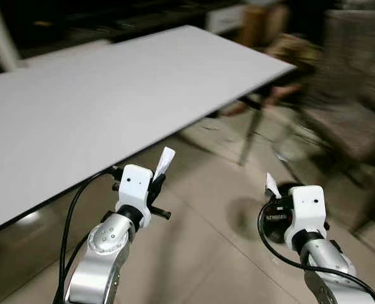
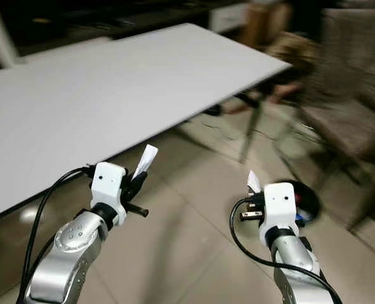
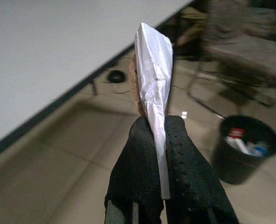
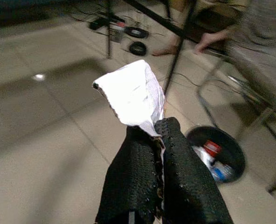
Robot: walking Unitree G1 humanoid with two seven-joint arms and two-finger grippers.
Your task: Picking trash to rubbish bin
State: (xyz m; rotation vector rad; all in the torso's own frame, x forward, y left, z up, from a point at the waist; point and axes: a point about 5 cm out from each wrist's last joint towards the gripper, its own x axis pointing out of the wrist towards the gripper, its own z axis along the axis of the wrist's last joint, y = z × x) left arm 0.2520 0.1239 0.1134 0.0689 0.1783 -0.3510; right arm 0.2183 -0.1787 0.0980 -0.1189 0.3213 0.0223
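A black rubbish bin [image 4: 217, 156] stands on the tiled floor [image 1: 200, 253], out past the end of the long white table [image 1: 111, 95] and near a dark chair [image 1: 349, 123]. Inside the bin lie a few bits of rubbish, one with a red patch [image 4: 211, 148] and one pale and bluish [image 3: 254, 148], though the blur keeps them from being named more closely. The left gripper [image 3: 157, 128] hangs beside the table's edge, farther from the bin, its black fingers [image 3: 138, 158] pressed together on a folded white wrapper [image 3: 153, 74] that stands up from the tips. The right gripper [image 4: 157, 128] is nearer, just short of the bin, with its fingers [image 4: 187, 172] pinching a crumpled white paper scrap [image 4: 131, 95]. Beyond the bin, cables [image 4: 128, 32] trail round the table legs, and a person's bare feet [image 4: 212, 39] rest on the floor.
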